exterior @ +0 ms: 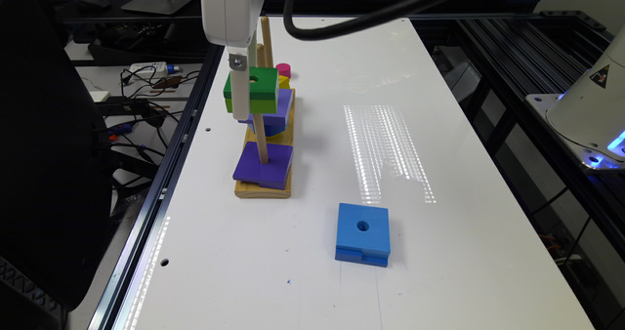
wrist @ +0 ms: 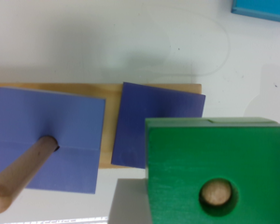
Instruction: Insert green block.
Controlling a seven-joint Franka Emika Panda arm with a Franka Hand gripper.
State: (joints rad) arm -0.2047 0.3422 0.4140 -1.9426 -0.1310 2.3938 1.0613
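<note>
Gripper [exterior: 240, 106]: white, hanging down from the white wrist housing [exterior: 229, 10] at the top of the exterior view; one finger [exterior: 239, 93] runs down the near face of the green block; in the wrist view a grey finger [wrist: 127, 204] lies against the block's side; the fingers hold the green block between them.

Green block [exterior: 252, 91]: square, dark green layer over lime-green layer, round centre hole; held in the air above the wooden base, level with the upper part of the pegs; in the wrist view its hole [wrist: 216, 195] shows the round end of a wooden peg inside it.

Wooden base [exterior: 263, 189]: long plank lying on the white desk [exterior: 439, 252], towards the exterior view's left; upright wooden pegs stand on it.

Near peg [exterior: 260, 139]: carries a purple square block [exterior: 263, 165] seated at its foot on the base.

Second purple block [exterior: 273, 110]: further along the base, partly behind the green block; a blue piece [exterior: 267, 129] shows beneath it.

Yellow piece [exterior: 284, 81] and pink round piece [exterior: 283, 69]: at the far end of the base, partly hidden.

Blue square block [exterior: 363, 233]: flat on the desk, round centre hole, well apart from the base, towards the exterior view's right and nearer the camera.

Black cable [exterior: 371, 17]: looping across the top of the exterior view.
</note>
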